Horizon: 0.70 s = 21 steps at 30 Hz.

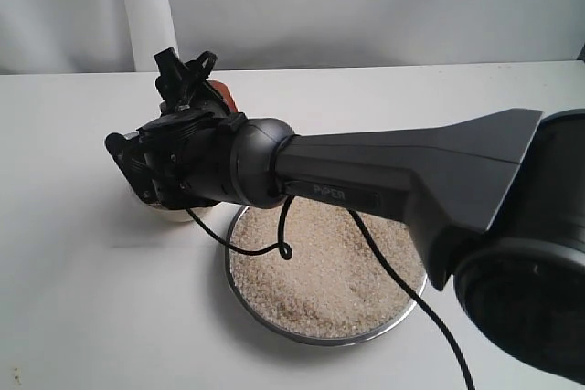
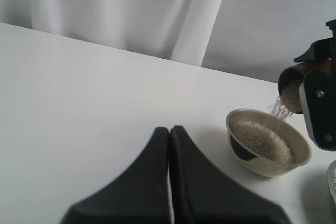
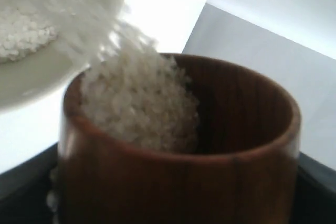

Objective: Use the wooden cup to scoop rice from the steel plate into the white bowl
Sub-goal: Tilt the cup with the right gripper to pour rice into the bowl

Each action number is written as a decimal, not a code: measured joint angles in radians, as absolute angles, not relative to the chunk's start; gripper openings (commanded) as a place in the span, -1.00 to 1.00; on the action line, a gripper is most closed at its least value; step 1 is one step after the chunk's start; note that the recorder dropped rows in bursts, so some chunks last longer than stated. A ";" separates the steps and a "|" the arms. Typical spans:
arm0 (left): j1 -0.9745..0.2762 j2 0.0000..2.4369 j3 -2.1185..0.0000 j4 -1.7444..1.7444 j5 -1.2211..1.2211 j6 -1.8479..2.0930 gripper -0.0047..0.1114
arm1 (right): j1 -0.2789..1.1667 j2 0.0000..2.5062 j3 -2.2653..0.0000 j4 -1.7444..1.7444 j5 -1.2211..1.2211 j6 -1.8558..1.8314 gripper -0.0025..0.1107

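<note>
Now the cup [image 2: 290,85] is tipped hard over, its axis lying close to level and its mouth aimed down at the bowl [image 2: 261,167]. It is smooth, rounded, reddish-brown wood with a dark inside. Rice [image 3: 139,106] is piled at its lip, small pale grains, and a thin stream of them falls off the edge into the bowl. The right end effector [image 1: 186,75] pinches the cup from both sides, just above the bowl's rim. The bowl is glossy cream ceramic with sloping sides, carrying a heap of grains. Beside it sits the plate [image 1: 311,337], wide, shallow, shiny steel, covered in loose rice. The left end effector [image 2: 169,132] hangs over the white counter [image 2: 79,103], its dark fingers pressed together.
</note>
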<state>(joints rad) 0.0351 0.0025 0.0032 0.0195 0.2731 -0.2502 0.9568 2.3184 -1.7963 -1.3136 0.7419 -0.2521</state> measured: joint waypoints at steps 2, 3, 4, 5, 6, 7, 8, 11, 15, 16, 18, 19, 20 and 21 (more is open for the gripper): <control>0.035 0.003 0.003 0.019 0.273 -0.250 -0.92 | 0.957 2.318 -1.796 -1.318 0.747 -0.275 -0.96; 0.035 0.003 0.003 0.019 0.273 -0.250 -0.92 | 0.957 2.318 -1.796 -1.320 0.752 -0.292 -0.96; 0.035 0.003 0.003 0.019 0.273 -0.250 -0.92 | 0.957 2.318 -1.796 -1.322 0.756 -0.304 -0.96; 0.035 0.003 0.003 0.019 0.273 -0.250 -0.92 | 0.957 2.318 -1.796 -1.324 0.764 -0.323 -0.96; 0.035 0.003 0.003 0.019 0.273 -0.250 -0.92 | 0.957 2.318 -1.796 -1.324 0.769 -0.336 -0.96; 0.035 0.003 0.003 0.019 0.273 -0.250 -0.92 | 0.957 2.318 -1.796 -1.326 0.777 -0.349 -0.96; 0.035 0.003 0.003 0.019 0.273 -0.250 -0.92 | 0.957 2.318 -1.796 -1.326 0.782 -0.358 -0.96; 0.035 0.003 0.003 0.019 0.273 -0.250 -0.92 | 0.957 2.318 -1.796 -1.328 0.791 -0.375 -0.96; 0.035 0.003 0.003 0.019 0.273 -0.250 -0.92 | 0.957 2.318 -1.796 -1.334 0.793 -0.382 -0.96; 0.035 0.003 0.003 0.019 0.273 -0.250 -0.92 | 0.957 2.318 -1.796 -1.339 0.793 -0.382 -0.96; 0.035 0.003 0.003 0.019 0.273 -0.250 -0.92 | 0.957 2.318 -1.796 -1.353 0.795 -0.382 -0.96; 0.035 0.003 0.003 0.019 0.273 -0.250 -0.92 | 0.957 2.318 -1.796 -1.362 0.795 -0.382 -0.96; 0.035 0.003 0.003 0.019 0.273 -0.250 -0.92 | 0.957 2.318 -1.796 -1.372 0.795 -0.382 -0.96; 0.035 0.003 0.003 0.019 0.273 -0.250 -0.92 | 0.957 2.318 -1.796 -1.392 0.795 -0.382 -0.96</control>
